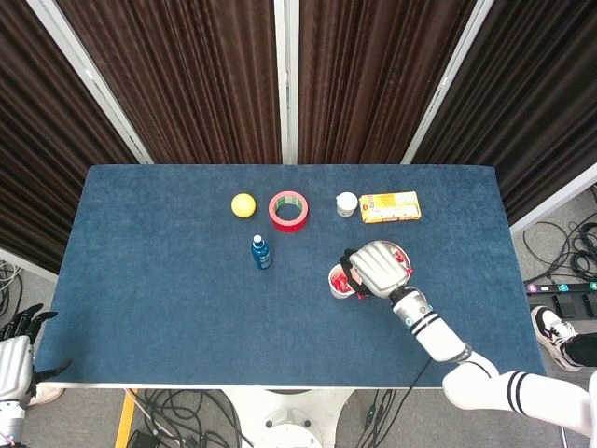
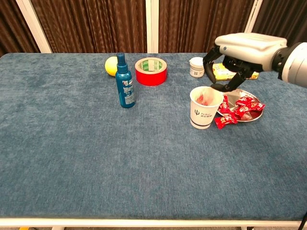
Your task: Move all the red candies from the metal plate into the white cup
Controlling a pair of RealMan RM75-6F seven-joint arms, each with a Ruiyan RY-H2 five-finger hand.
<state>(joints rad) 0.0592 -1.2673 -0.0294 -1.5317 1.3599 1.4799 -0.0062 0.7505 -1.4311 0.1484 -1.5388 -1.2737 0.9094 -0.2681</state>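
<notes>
— 2 views, but what does the head view hide?
— Much: the right hand point(image 1: 375, 267) covers most of the metal plate point(image 1: 403, 254) and part of the white cup point(image 1: 338, 281).
— And the chest view?
— It shows the right hand point(image 2: 235, 57) raised above the cup point(image 2: 205, 113), fingers spread and curved down, nothing visibly gripped. Something red lies inside the cup. Several red candies point(image 2: 244, 106) remain on the plate point(image 2: 233, 97); 1 stray candy point(image 2: 224, 121) lies on the cloth, just beside the cup.
— The left hand?
— Only the head view catches the left hand point(image 1: 17, 350), cut off at the frame's edge; I cannot tell its state.
</notes>
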